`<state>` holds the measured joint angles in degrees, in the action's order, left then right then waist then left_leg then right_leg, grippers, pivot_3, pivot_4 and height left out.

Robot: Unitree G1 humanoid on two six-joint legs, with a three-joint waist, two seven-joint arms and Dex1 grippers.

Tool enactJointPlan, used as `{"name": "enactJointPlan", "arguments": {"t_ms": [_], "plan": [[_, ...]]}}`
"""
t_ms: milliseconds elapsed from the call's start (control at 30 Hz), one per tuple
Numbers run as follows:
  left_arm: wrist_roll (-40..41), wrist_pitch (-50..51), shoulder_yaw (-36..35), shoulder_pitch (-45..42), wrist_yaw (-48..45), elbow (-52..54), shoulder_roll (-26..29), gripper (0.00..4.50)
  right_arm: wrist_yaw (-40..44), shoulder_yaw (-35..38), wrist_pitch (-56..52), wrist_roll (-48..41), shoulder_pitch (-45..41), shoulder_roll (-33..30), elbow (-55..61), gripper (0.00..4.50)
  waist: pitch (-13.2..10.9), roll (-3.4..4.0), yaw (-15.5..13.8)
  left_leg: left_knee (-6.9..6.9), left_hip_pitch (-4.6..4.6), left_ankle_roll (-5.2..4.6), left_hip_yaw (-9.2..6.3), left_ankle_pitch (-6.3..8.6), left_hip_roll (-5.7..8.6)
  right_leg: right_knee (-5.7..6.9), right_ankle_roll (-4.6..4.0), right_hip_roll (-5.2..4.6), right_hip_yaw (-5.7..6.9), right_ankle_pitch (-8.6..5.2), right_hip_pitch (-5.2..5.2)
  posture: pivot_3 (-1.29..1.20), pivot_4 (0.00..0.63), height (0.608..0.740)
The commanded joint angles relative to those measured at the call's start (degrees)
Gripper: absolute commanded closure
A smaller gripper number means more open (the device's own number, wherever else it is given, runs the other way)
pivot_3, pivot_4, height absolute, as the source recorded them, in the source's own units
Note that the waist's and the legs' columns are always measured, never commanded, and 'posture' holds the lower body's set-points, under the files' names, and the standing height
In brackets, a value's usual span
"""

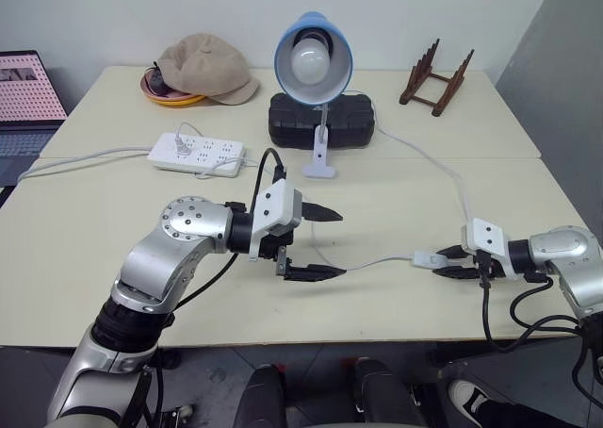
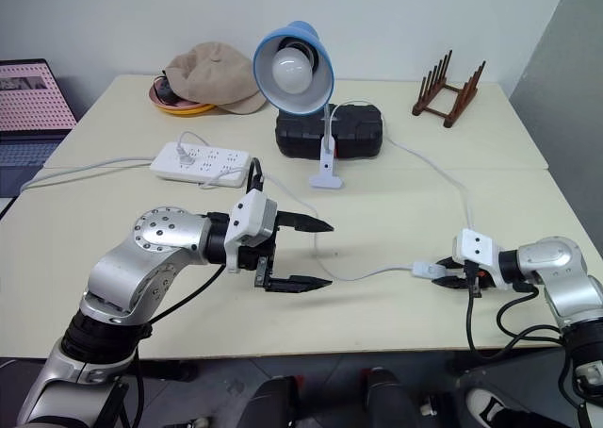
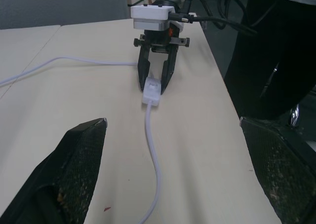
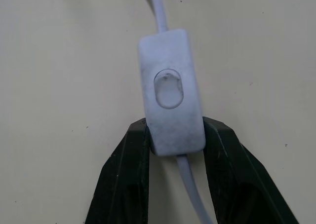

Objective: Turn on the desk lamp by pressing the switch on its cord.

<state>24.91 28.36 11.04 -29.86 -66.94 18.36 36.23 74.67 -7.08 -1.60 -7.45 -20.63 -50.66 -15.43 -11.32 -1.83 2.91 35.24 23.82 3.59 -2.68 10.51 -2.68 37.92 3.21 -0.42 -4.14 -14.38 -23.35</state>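
Observation:
The desk lamp [image 1: 313, 56] stands at the back middle of the table, its blue shade facing me and its bulb looking unlit. Its thin white cord [image 1: 461, 185] runs down the right side to the switch [image 1: 427, 257], then on to the left. My right gripper [image 1: 443, 262] lies low on the table, shut on the switch [image 4: 170, 91], with one black finger [image 4: 126, 169] on each side of its near end. The oval button on top is uncovered. My left gripper [image 1: 341, 244] hovers open over the table's middle, pointing at the switch [image 3: 151, 93], with nothing in it.
A white power strip [image 1: 198, 153] with plugged cables lies at the back left. A black case [image 1: 353, 124] sits behind the lamp, and a cap [image 1: 209, 68] rests on an orange plate. There is a wooden rack [image 1: 435, 81] at the back right and a laptop [image 1: 28, 98] at the far left.

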Motion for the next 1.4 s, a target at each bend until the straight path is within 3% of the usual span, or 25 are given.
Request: {"name": "enactJointPlan", "arguments": {"t_ms": [33, 133, 333, 500, 800, 933, 1400], "plan": [[0.3, -0.7, 0.1, -0.1, 0.1, 0.3, -0.3, 0.00, -0.4, 1.6, 0.2, -1.0, -1.2, 0.6, 0.5, 3.37, 0.0, 0.00, 0.0, 0.00, 0.00, 0.00, 0.00, 0.00, 0.00, 0.00, 0.00, 0.00, 0.00, 0.00, 0.00, 0.00, 0.150, 0.740], [2.7, 2.8, -1.7, -0.6, 1.9, -1.5, -1.6, 0.00, -1.1, 1.6, 0.7, -1.0, -1.3, 1.0, 1.8, 3.37, 0.0, 0.00, 0.0, 0.00, 0.00, 0.00, -0.01, 0.00, 0.00, 0.02, 0.00, 0.00, 0.01, 0.00, 0.00, 0.00, 0.150, 0.740], [13.4, 20.1, -9.9, -5.6, 9.9, -9.1, -5.7, 0.00, -8.3, 2.0, 2.8, 0.0, -2.7, 5.0, 9.0, 3.37, 0.0, 0.00, 0.3, 0.09, 0.00, 0.00, -0.10, 0.00, -0.01, 0.13, 0.02, 0.05, 0.04, 0.01, 0.00, 0.00, 0.150, 0.740], [17.5, 27.8, -12.9, -9.7, 14.2, -12.9, -7.9, 0.00, -14.6, -1.2, 14.3, 8.2, -4.3, 7.5, 12.8, 3.37, 0.0, 0.00, 0.3, 0.25, 0.03, 0.00, -0.15, 0.00, 0.00, 0.18, 0.06, 0.06, 0.06, 0.03, 0.03, 0.00, 0.150, 0.740], [12.2, 27.0, -2.5, -11.4, 10.4, -12.7, -6.1, 0.00, -22.1, -6.4, 29.5, 20.5, -12.7, 9.2, 8.6, 3.37, 0.0, 0.00, 0.2, 0.28, 0.03, 0.02, -0.13, 0.00, 0.02, 0.16, 0.06, 0.04, 0.06, 0.04, 0.06, 0.00, 0.150, 0.740], [8.4, 25.7, 0.4, -12.5, 14.1, -14.1, -8.7, 0.00, -25.2, -7.8, 32.3, 25.0, -15.4, 9.7, 7.2, 3.37, 0.0, 0.00, 0.1, 0.27, 0.04, 0.02, -0.13, 0.00, 0.01, 0.15, 0.05, 0.04, 0.05, 0.04, 0.06, 0.00, 0.150, 0.740], [3.6, 22.7, 0.1, -13.9, 18.2, -18.3, -13.2, 0.00, -30.1, -8.6, 36.2, 28.9, -18.1, 10.6, 7.6, 3.37, 0.0, 0.00, 0.0, 0.31, 0.05, 0.02, -0.13, 0.00, 0.05, 0.16, 0.05, 0.01, 0.03, 0.05, 0.06, 0.00, 0.150, 0.740]]}}
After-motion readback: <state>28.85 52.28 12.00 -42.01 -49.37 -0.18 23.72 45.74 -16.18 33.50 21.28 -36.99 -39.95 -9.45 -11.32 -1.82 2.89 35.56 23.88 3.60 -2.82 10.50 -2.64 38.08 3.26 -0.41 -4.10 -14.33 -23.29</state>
